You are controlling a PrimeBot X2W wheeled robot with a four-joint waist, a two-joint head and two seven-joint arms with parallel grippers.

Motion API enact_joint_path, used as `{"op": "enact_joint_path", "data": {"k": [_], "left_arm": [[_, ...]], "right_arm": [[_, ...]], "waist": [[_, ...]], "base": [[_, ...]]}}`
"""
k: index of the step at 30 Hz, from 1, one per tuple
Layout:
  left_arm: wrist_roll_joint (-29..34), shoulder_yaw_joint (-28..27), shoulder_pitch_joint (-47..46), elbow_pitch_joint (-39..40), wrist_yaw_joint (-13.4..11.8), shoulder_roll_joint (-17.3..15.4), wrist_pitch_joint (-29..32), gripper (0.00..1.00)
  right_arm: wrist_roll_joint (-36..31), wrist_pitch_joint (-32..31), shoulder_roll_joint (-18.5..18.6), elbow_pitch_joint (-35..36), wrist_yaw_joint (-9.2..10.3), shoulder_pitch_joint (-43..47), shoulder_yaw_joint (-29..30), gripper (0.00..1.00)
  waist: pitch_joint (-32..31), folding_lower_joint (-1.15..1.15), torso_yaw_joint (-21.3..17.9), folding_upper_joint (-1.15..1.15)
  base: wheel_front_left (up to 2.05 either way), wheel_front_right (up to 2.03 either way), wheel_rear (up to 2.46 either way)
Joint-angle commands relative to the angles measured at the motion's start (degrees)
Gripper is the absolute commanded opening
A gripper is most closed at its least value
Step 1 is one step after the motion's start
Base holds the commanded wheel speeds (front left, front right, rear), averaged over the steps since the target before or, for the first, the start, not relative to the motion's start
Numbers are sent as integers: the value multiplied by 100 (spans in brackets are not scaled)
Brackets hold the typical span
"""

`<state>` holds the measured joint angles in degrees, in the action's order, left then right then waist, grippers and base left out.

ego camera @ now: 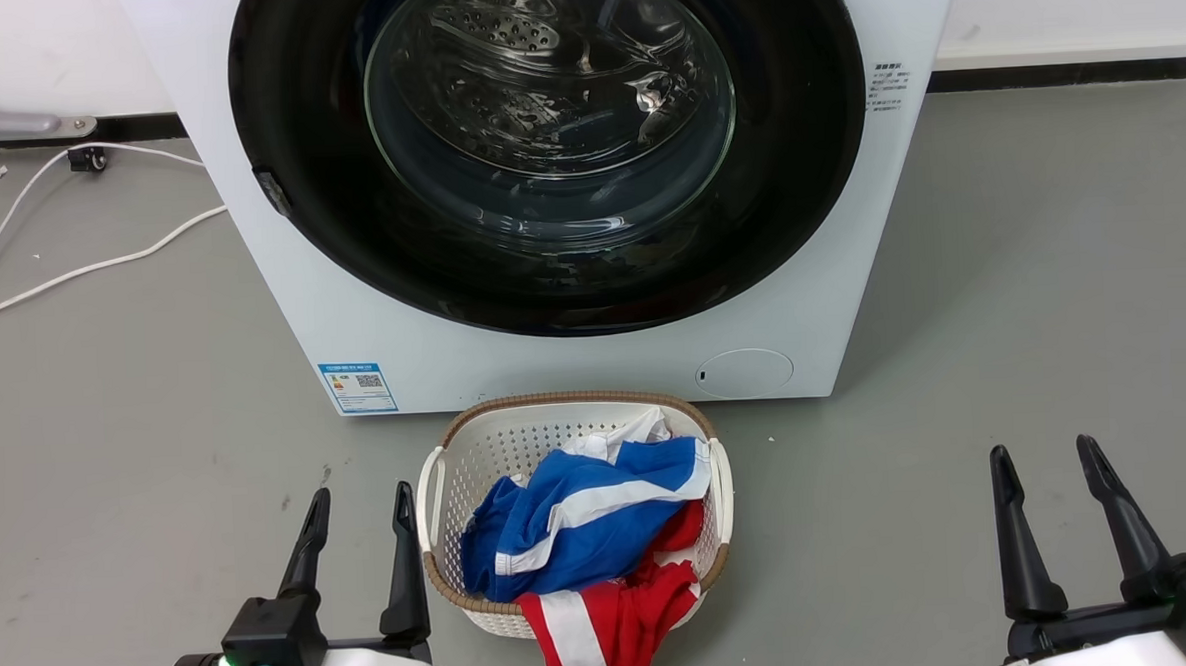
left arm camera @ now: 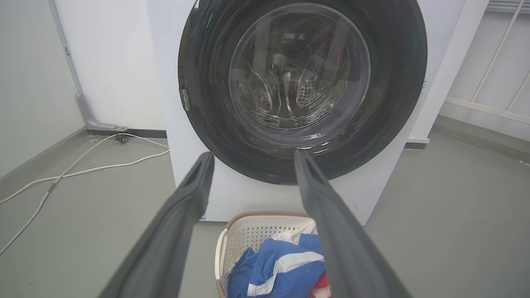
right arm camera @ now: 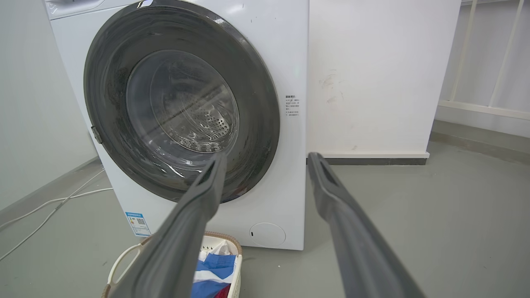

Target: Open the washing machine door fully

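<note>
At the floor's left edge we see a white cable point(ego camera: 70, 271). Our left tool point(ego camera: 361, 493) is spread and empty, just beside the laundry basket point(ego camera: 437, 470) of blue and red clothes, which stands right before the washing machine point(ego camera: 594, 363). The washing machine door point(ego camera: 797, 194) sits flush against the machine's front, its top cut off in the head view. The blue label point(ego camera: 357, 387) and side print point(ego camera: 887, 85) are too small to read. Our right tool point(ego camera: 1042, 447) is spread, empty.
</note>
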<state>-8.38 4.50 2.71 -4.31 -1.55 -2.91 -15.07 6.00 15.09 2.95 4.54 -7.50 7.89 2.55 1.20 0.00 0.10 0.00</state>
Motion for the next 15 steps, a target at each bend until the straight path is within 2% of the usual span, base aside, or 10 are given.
{"op": "enact_joint_path", "data": {"k": [1, 14, 15], "left_arm": [[-22, -16, 45, -15, -19, 1, -16, 100], [25, -39, 53, -58, -58, 2, -16, 100], [33, -40, 56, -59, -63, 2, -16, 100]], "right_arm": [[31, 12, -13, -17, 1, 39, -22, 100], [-11, 12, -13, -150, 1, 29, -60, 100], [-21, 12, -13, -158, 1, 31, -65, 71]], "waist": [[2, 0, -5, 0], [3, 0, -7, 0], [1, 0, -7, 0]], "base": [[0, 0, 0], [0, 0, 0], [0, 0, 0]]}}
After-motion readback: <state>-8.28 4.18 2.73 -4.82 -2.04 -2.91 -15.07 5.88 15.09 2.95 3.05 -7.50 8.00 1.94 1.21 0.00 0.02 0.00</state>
